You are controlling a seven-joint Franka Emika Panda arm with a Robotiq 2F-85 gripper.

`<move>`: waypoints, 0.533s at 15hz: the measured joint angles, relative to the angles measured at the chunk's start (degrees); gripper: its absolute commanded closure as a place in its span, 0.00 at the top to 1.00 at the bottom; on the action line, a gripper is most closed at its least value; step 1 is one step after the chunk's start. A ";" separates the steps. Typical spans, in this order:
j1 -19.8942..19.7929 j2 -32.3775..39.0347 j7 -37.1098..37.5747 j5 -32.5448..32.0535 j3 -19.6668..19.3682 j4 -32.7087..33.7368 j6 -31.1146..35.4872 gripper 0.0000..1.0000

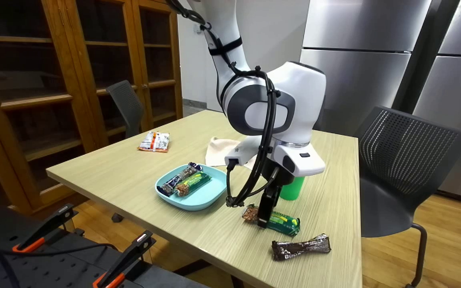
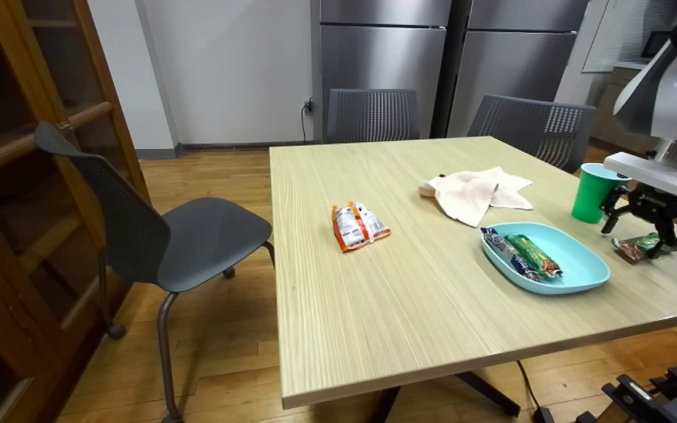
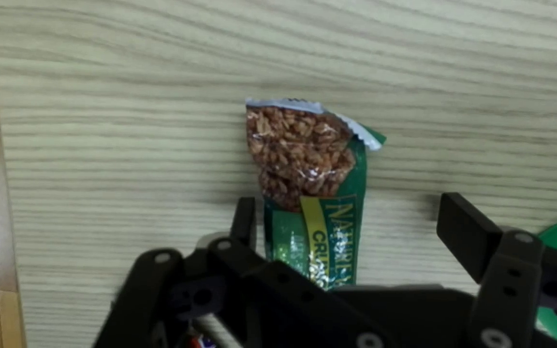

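While the claw (image 3: pixel 348 217) stands spread wide, one green bar (image 3: pixel 307 154) lies on the table (image 3: pixel 114 145) between its fingers (image 3: pixel 467 237), nearer one than the other. Its long axis runs across the line joining the fingertips, clear end pointing toward the plate's (image 1: pixel 214 187) side of the claw. That one plate carries two bars, a navy bar (image 1: pixel 179 179) and another green (image 1: pixel 193 183). One brown bar (image 1: pixel 301 247) lies on the claw's opposite side, one cup (image 2: pixel 591 197) just beside the claw; farther off, one cloth (image 2: pixel 473 191), then one bag (image 2: pixel 359 226).
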 measured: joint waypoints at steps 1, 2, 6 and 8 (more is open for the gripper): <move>0.01 0.00 0.00 0.00 0.00 0.04 0.04 0.60; 0.06 0.00 0.00 0.00 0.01 0.08 0.07 0.53; 0.64 -0.21 0.00 -0.07 -0.03 0.06 0.35 0.24; 0.76 -0.59 0.00 -0.14 -0.12 -0.28 0.38 0.16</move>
